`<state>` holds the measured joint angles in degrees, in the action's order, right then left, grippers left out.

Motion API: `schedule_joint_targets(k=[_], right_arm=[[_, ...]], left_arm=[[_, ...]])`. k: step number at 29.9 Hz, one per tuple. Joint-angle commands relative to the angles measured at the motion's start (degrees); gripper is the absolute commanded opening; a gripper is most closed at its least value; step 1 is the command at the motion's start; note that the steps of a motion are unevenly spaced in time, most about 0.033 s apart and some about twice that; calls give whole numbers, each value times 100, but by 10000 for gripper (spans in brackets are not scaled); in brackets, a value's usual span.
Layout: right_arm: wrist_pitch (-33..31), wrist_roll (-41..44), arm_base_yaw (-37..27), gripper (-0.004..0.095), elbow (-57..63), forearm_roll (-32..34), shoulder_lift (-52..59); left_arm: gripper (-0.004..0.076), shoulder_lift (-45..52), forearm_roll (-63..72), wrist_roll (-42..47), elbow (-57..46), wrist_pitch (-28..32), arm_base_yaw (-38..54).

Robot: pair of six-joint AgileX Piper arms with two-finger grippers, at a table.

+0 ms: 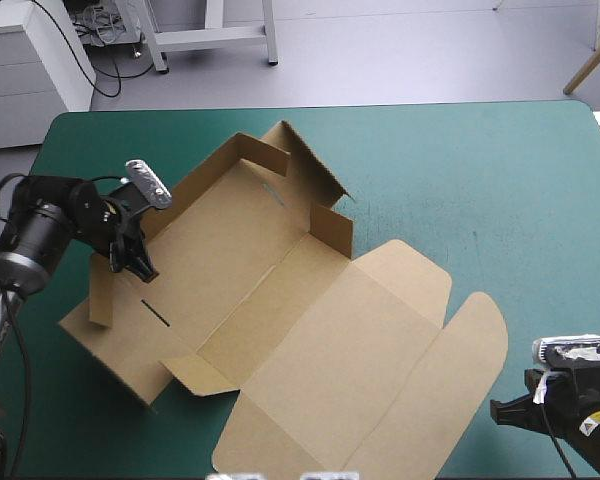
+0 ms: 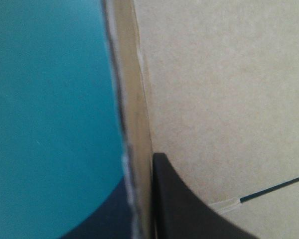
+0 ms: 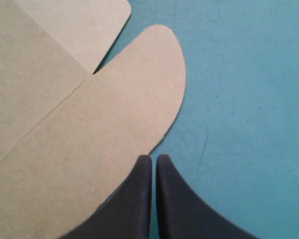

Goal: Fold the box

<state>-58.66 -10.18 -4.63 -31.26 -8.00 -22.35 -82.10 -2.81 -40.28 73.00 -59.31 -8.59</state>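
Brown cut-board box (image 1: 280,300): likely light, stiff, creased; grip flap edges. Left gripper (image 1: 138,262) pinches left wall (image 1: 100,298); right gripper (image 3: 153,159) closed, empty.

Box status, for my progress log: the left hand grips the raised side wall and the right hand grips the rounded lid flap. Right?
Not quite: the right wrist view shows the right hand shut on nothing, by the edge of the rounded lid flap, not gripping it. The left hand does grip the raised side wall.
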Motion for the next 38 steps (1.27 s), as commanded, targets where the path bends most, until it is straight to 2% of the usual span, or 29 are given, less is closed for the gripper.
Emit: schedule_joint_targets(k=[1, 12, 16, 23, 25, 31, 38], right_arm=[[313, -42, -44, 12, -138, -54, -37], [313, -42, -44, 12, -138, -54, -37], [313, -42, -44, 12, -138, -54, -37], [313, -42, -44, 13, -138, -54, -37], [313, -42, -44, 12, -138, -54, -37], [313, -42, -44, 12, -138, -54, -37], [313, -197, -44, 12, -138, -54, -37]], left_arm=[[-10, -37, -691, -7, 250, 961, -653], [-10, -430, -2152, 292, 250, 3092, -2105], [-10, -442, -2696, 292, 250, 3552, -2525], [-10, -442, -3034, 339, 250, 3425, -3081], [-10, -442, -3367, 692, 250, 3357, -3238], [-10, -442, -5674, 2919, 185, 2634, -3813], [-10, -275, -8268, 5403, -745, 2124, -4518]])
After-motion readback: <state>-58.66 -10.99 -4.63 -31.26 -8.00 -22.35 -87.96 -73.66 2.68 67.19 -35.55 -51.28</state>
